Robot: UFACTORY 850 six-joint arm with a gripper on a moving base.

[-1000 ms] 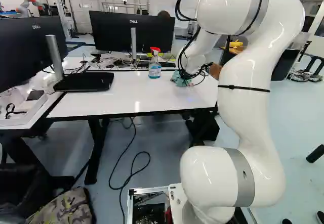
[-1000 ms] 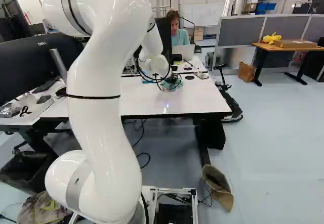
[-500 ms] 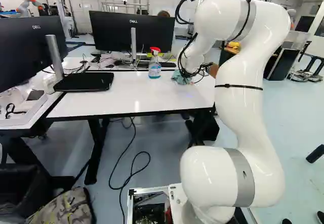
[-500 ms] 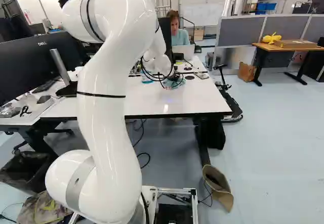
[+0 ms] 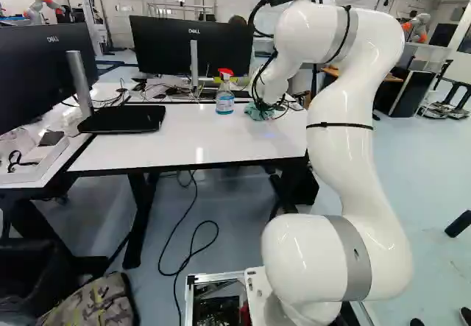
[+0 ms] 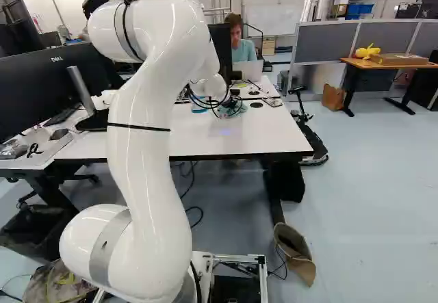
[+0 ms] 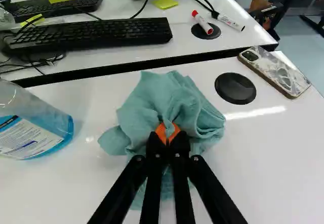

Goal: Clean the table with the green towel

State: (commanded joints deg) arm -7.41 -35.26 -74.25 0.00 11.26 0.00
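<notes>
At the far edge of the white table [image 5: 199,142], my gripper [image 5: 266,108] is mostly hidden behind cables and the wrist in the left base view. The wrist view shows the gripper [image 7: 168,137] shut on the green towel [image 7: 147,100], its orange pads pinching a fold. The bunched cloth spreads ahead of and to both sides of the fingers and lies on the tabletop. In the right base view the towel [image 6: 236,108] shows in part below the wrist.
A spray bottle [image 7: 30,125] with blue liquid stands beside the towel. On the other side lie a black round cap [image 7: 235,88] and a phone [image 7: 276,71]. Beyond the table gap are a keyboard [image 7: 91,34] and markers. Another robot [image 5: 416,28] stands far back.
The arm has shifted leftward in the left base view and its upper joint stands lower. The towel has moved slightly away from the base with the gripper. The base has not moved.
</notes>
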